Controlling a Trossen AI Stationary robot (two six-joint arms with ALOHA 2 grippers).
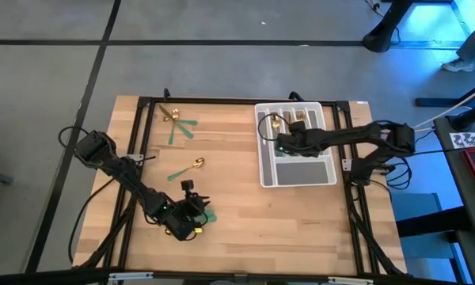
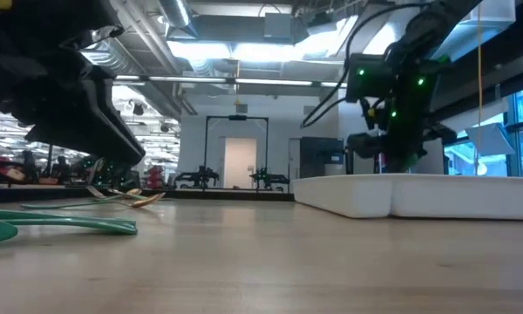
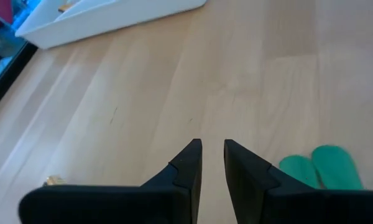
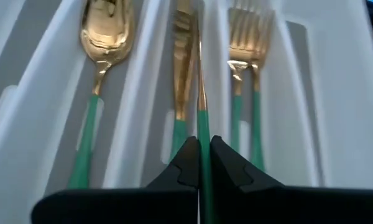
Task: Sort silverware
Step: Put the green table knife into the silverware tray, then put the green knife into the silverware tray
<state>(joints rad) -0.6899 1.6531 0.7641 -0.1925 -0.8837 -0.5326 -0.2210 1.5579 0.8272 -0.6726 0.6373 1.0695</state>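
Carrying everything, the bench (image 1: pixel 245 206) held the tray (image 1: pixel 297 170) at about two o'clock from its middle. Over the tray's slotted end hung the right hand (image 4: pixel 204 163), its fingers pinched tight on a knife (image 4: pixel 202 134) by the green handle, the blade standing above the middle slot. In that slot lay another knife (image 4: pixel 181 74); a spoon (image 4: pixel 102 37) lay in the slot on one side, and forks (image 4: pixel 248 37) in the slot on the other. The left hand (image 3: pixel 212 163) sat low at seven o'clock on the bench, its fingers nearly together with a slim gap and nothing between them, and two green handle ends (image 3: pixel 323 171) lay just beside it. Loose silverware waited at eleven o'clock (image 1: pixel 178 123), and a single spoon (image 1: pixel 188 168) lay nearer the middle.
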